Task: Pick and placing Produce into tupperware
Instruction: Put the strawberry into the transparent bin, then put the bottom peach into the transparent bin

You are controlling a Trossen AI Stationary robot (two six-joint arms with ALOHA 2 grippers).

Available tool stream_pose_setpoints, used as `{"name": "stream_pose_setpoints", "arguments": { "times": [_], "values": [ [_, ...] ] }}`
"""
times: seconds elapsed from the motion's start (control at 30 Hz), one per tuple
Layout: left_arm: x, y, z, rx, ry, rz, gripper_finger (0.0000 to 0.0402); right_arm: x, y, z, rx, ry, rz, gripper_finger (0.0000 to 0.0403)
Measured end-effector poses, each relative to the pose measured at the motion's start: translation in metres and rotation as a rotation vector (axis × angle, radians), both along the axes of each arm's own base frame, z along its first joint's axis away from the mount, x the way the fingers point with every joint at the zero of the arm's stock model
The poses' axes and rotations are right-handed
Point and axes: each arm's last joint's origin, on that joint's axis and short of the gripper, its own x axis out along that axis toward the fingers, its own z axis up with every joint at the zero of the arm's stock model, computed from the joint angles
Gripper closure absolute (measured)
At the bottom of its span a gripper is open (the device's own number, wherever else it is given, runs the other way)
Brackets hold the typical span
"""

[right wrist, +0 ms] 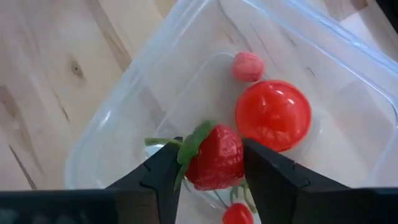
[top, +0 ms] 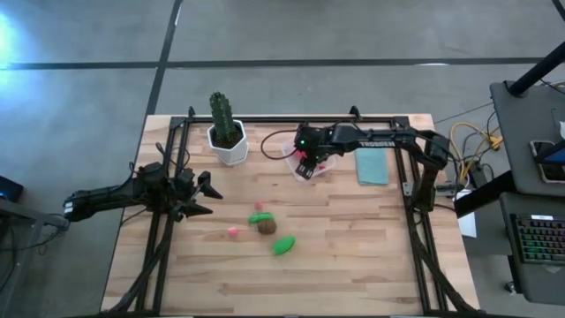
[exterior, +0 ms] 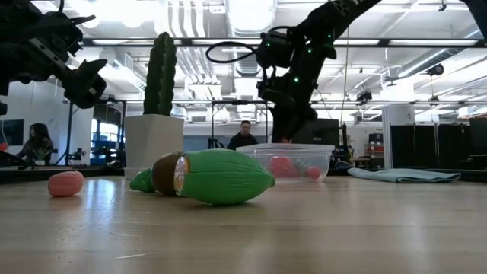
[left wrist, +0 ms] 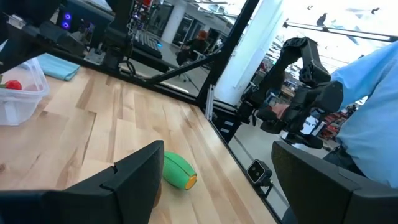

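Hovering inside the tupperware (right wrist: 205, 81), the right gripper (right wrist: 211, 171) grasps a strawberry (right wrist: 214, 158) between its fingers, above a red ball (right wrist: 273, 115) and small pink piece (right wrist: 248, 66) already lying in it. Left gripper (top: 201, 196) waits released, well apart from the tupperware. On the desk (top: 353, 256), away from the tupperware, lie green pieces (top: 283, 245), a brown ball (top: 267, 226) and a pink piece (top: 233, 232). These toys look light, smooth and likely slippery; grip each across its middle.
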Motion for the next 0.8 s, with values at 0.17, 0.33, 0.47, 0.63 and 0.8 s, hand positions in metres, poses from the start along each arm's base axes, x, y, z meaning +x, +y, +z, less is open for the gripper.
{"name": "stream_pose_setpoints", "arguments": {
  "times": [0.17,0.33,0.47,0.63,0.8],
  "values": [
    [0.0,0.0,0.0,0.0,0.0,0.0,0.0118,-0.001,0.0,0.0,0.005,0.009,-0.003,0.0207],
    [0.0,0.0,0.0,0.0,0.0,0.0,0.0118,-0.001,0.0,0.0,0.013,0.007,-0.032,0.0167],
    [0.0,0.0,0.0,0.0,0.0,0.0,0.0118,0.0,0.004,0.002,0.02,-0.006,-0.033,0.0153],
    [0.0,0.0,0.0,0.0,0.0,0.0,0.0118,0.011,0.028,0.014,0.011,-0.049,0.04,0.015],
    [0.0,0.0,0.0,0.0,0.0,0.0,0.0118,0.023,0.06,0.021,0.001,-0.091,0.133,0.0153]
  ]
}}
